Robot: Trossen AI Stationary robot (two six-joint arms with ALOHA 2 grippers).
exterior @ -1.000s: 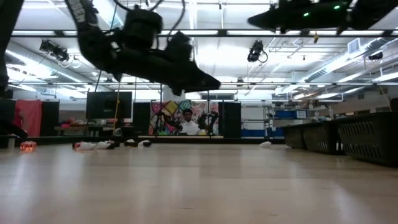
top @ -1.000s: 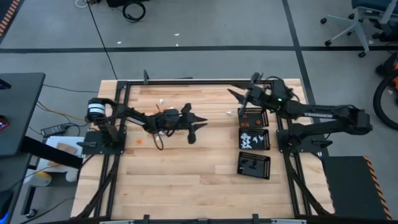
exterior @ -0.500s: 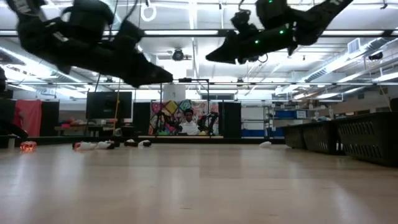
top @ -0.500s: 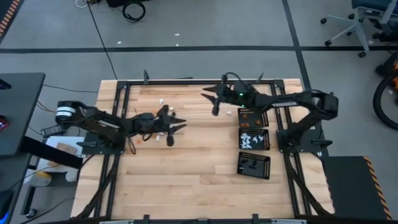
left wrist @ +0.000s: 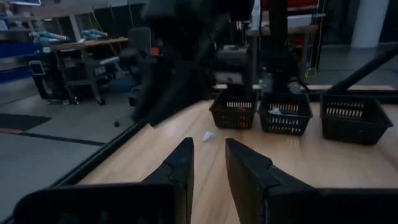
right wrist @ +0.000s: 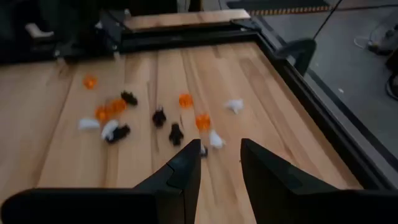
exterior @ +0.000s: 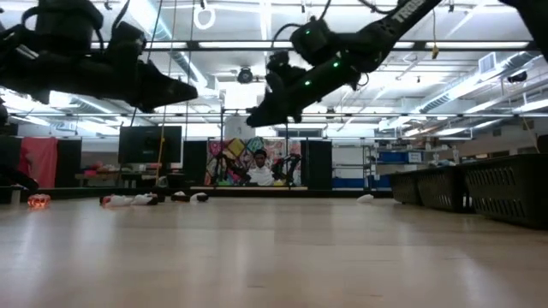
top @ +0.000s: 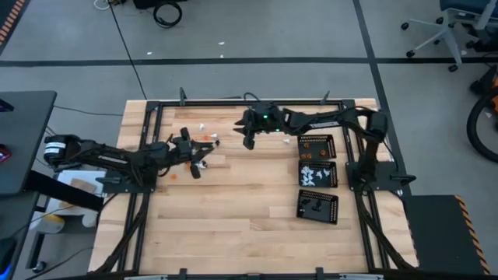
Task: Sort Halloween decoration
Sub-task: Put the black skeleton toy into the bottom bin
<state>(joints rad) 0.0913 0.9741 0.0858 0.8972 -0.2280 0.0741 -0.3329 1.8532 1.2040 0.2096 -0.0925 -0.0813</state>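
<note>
Three black trays (top: pixel 317 171) hold sorted pieces (orange, white, black); I see my left gripper (top: pixel 194 152) and right gripper (top: pixel 248 131) raised, fingers parted, empty.

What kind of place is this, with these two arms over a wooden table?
Probably a robotics lab or workshop. A framed wooden table stands on a taped concrete floor, an office chair sits nearby, and the low view shows a big hall with strip lights, shelving and a person at a desk.
</note>
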